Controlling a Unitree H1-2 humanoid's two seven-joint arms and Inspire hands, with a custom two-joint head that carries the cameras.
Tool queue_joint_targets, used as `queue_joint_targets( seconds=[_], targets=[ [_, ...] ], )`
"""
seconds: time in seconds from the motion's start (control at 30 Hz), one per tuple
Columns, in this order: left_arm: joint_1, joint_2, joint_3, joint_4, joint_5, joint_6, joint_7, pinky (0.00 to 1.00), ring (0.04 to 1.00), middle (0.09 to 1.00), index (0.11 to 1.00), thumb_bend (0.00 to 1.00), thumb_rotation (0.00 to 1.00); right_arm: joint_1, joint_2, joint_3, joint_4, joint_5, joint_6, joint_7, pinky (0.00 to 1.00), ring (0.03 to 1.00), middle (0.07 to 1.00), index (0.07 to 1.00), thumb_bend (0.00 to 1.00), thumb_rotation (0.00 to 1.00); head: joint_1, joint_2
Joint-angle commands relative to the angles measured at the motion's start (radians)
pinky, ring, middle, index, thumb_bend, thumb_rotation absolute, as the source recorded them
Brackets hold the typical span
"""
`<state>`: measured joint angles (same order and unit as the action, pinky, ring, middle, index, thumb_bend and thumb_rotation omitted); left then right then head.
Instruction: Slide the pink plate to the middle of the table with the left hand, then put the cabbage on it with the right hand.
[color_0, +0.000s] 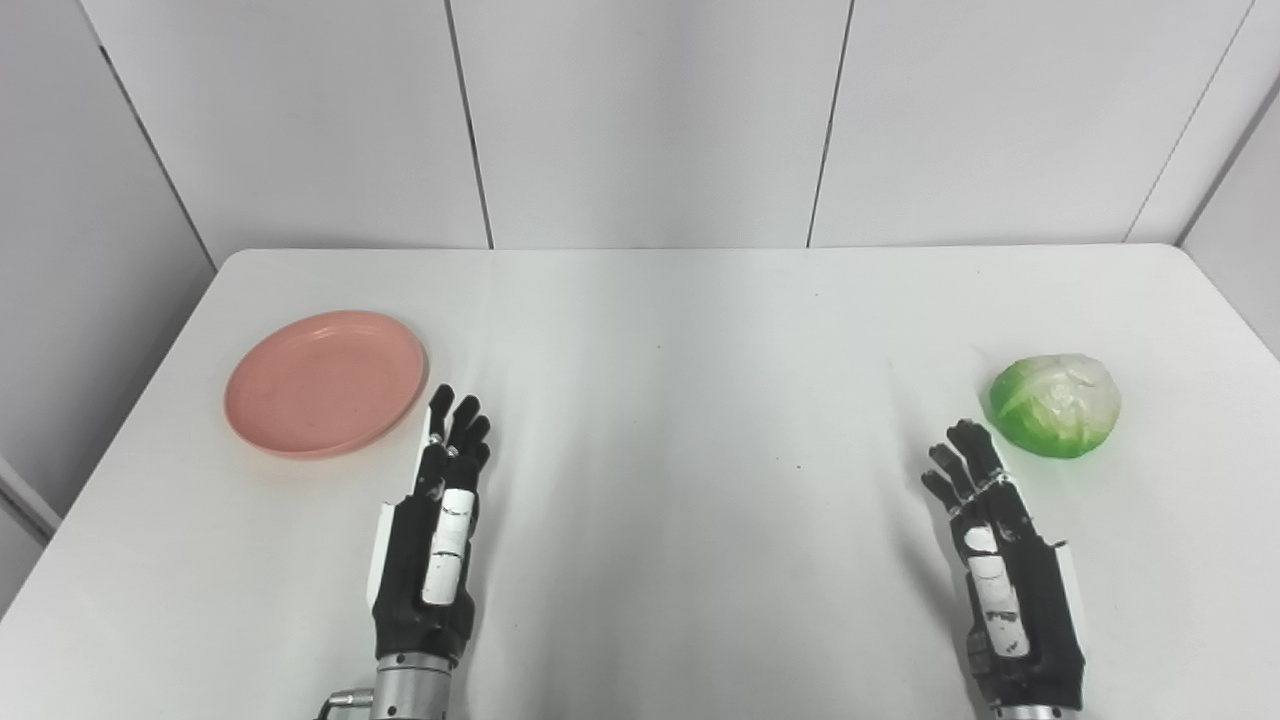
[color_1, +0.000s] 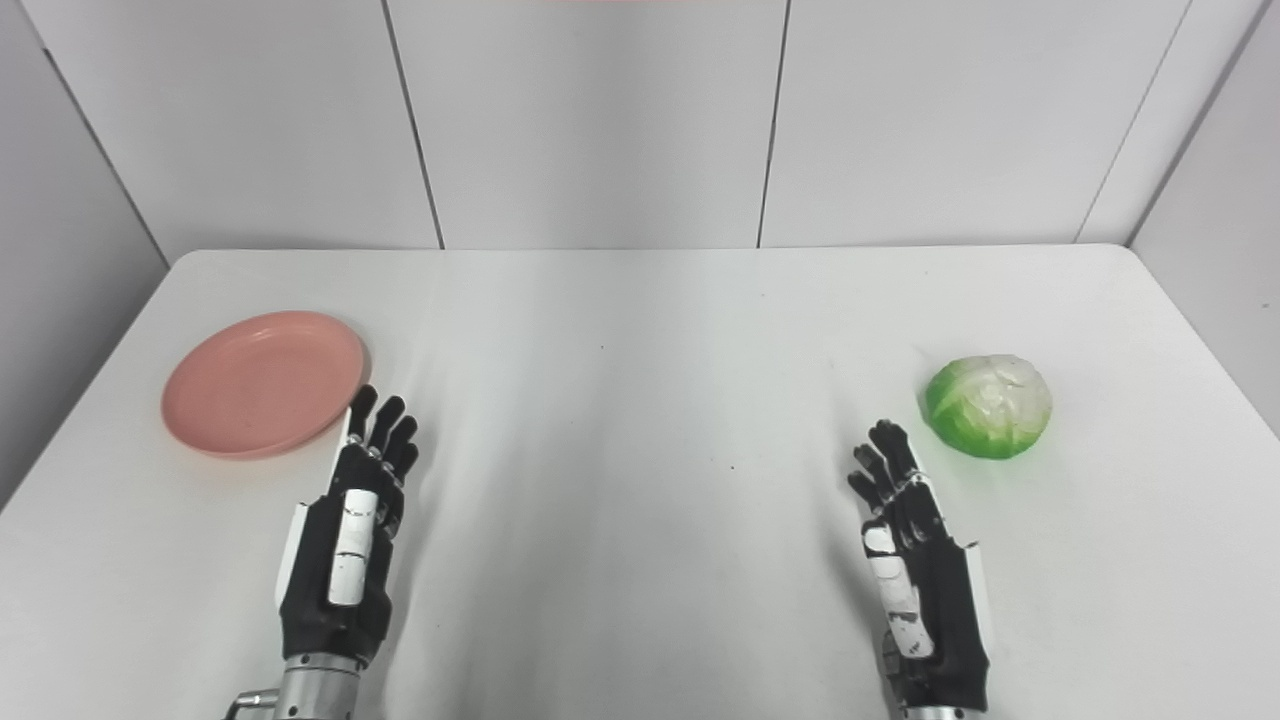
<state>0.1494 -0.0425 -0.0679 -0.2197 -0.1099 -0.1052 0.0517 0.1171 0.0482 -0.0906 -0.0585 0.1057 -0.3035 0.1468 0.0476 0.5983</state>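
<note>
A pink plate (color_0: 325, 383) lies empty on the left side of the white table (color_0: 660, 400). A green and white cabbage (color_0: 1055, 405) sits on the right side. My left hand (color_0: 437, 525) is open with fingers straight, just right of and nearer than the plate, its fingertips close to the plate's rim without touching. My right hand (color_0: 1000, 560) is open and empty, its fingertips a little left of and nearer than the cabbage, apart from it.
Grey wall panels (color_0: 650, 120) stand behind the table's far edge. The table's left and right edges slope outward toward me. Nothing else is on the table.
</note>
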Motion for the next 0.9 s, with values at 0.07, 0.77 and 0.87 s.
queue_joint_targets(
  seconds=[0.07,0.77,0.87],
  targets=[
    [0.191,-0.038,-0.014,0.031,0.037,-0.113,0.011,1.00,0.973,0.981,0.994,0.76,0.82,0.076,-0.077,-0.018,0.044,0.050,-0.088,0.040,0.91,0.922,0.942,0.904,0.76,0.80,0.047,-0.057],
    [0.128,-0.024,-0.017,0.194,0.057,-0.259,0.017,0.99,0.965,0.977,1.000,0.75,0.81,0.013,-0.085,-0.046,0.224,0.086,-0.166,0.091,0.95,0.940,0.950,0.901,0.74,0.81,0.103,-0.211],
    [0.110,-0.022,-0.002,0.190,0.056,-0.272,0.025,0.98,0.956,0.966,0.999,0.76,0.80,0.003,-0.074,-0.055,0.230,0.088,-0.166,0.095,0.95,0.939,0.951,0.900,0.73,0.81,0.111,-0.220]
  ],
)
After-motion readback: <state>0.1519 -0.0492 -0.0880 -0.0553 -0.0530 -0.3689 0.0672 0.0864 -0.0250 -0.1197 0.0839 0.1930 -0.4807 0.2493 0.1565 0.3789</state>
